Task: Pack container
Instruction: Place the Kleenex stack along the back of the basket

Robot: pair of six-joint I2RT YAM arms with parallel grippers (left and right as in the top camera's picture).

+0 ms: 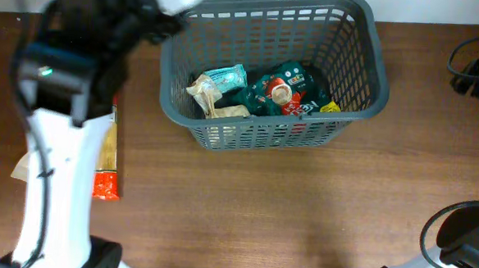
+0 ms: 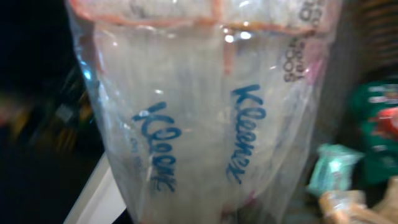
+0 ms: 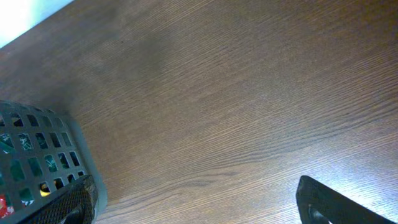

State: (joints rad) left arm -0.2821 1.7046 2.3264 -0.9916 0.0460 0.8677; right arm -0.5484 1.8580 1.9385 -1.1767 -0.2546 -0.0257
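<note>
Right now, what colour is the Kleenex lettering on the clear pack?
Blue lettering on the tissue pack, clearest in the left wrist view.

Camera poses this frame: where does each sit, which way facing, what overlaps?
Overhead: fixed above, looking down at table, basket; left arm, right arm show.
Left wrist: at the basket, facing the held Kleenex pack close up; no fingers visible.
Right wrist: well above table, facing wood and basket corner; own fingers at bottom edges.
Shared: overhead, left wrist both see green packet.
</note>
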